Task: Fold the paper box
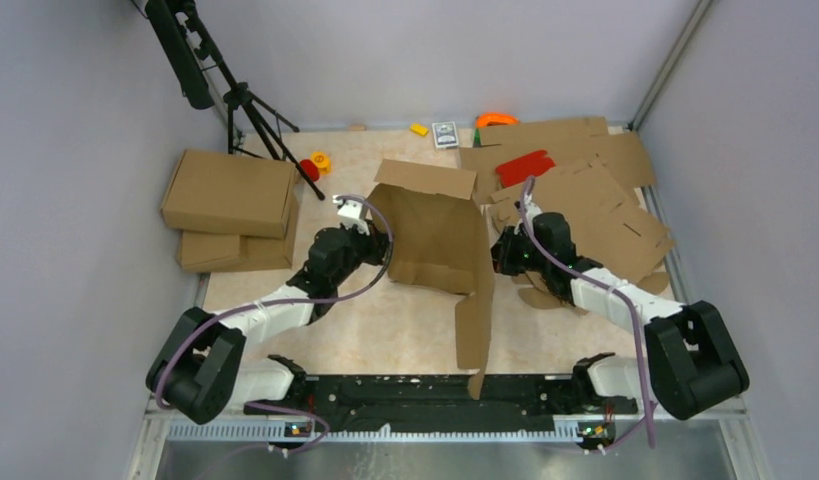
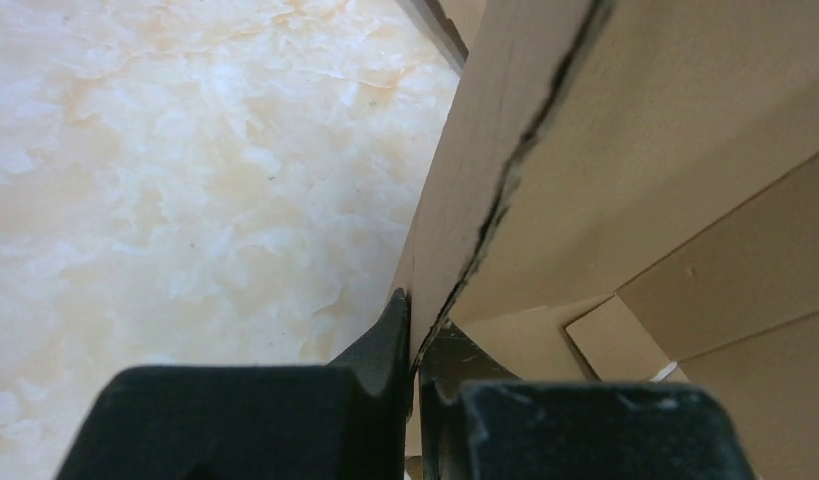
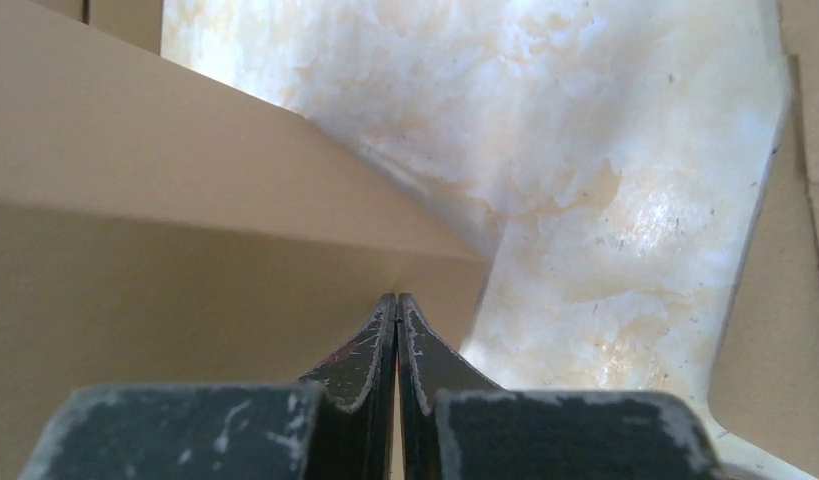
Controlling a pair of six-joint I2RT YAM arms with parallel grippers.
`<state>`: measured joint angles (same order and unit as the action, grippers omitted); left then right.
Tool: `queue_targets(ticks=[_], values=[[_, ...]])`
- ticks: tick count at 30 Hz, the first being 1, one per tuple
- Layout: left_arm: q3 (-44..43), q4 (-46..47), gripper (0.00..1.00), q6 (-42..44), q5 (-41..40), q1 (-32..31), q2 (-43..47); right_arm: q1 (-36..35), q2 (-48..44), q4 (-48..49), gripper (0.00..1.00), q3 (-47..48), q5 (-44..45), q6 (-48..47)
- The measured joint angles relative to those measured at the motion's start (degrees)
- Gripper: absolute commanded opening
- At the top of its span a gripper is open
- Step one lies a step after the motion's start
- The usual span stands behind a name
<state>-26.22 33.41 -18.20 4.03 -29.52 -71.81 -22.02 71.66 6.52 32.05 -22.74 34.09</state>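
Cardboard's half up: the paper box [image 1: 435,235] stands between the left tool [image 2: 415,340], pinched shut on a wall edge, and the right tool [image 3: 397,305], closed on nothing just beside the opposite wall. My worry is that single pinch slipping or tearing the edge, so the wall flops onto the tabletop [image 1: 385,320]. Loose cardboard sheets [image 1: 595,200] crowd behind the right tool; folded boxes [image 1: 230,190] sit past the left one.
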Motion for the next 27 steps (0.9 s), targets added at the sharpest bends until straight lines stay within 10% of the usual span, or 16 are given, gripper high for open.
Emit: queue_targets(ticks=[17,27], values=[[1.2,4.5,0.01,-5.4,-2.5,-2.9,-0.4,-3.1,11.4,2.0,0.0,3.0,2.5,1.5],[-2.9,1.7,0.01,2.4,-7.6,-2.9,0.4,-1.8,14.3,-3.8,0.18,15.0,5.6,0.6]])
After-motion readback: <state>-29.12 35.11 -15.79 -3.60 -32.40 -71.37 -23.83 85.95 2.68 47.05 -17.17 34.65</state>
